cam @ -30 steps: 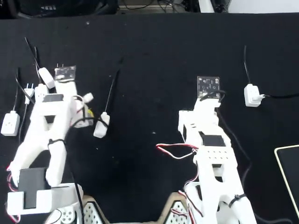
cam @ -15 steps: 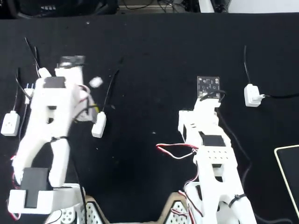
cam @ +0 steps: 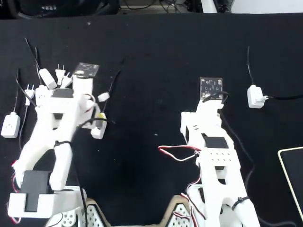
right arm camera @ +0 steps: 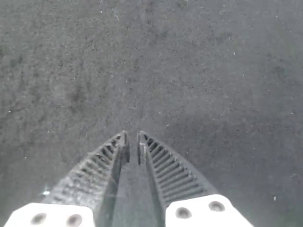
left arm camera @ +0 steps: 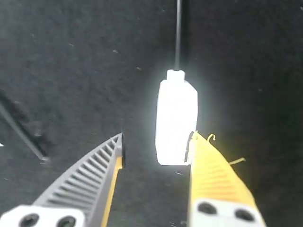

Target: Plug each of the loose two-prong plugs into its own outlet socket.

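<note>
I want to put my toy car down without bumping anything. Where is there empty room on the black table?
The big bare patch is the middle of the black mat, between the left arm and the right arm, and the far strip beyond both. Stay away from the left arm's side: loose plugs, cords and socket blocks crowd it.

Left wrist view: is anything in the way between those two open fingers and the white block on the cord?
Nothing visible does. The left gripper is open, and the white block on its black cord lies right against the tip of the yellow finger. The other finger has only bare black mat ahead of it.
</note>
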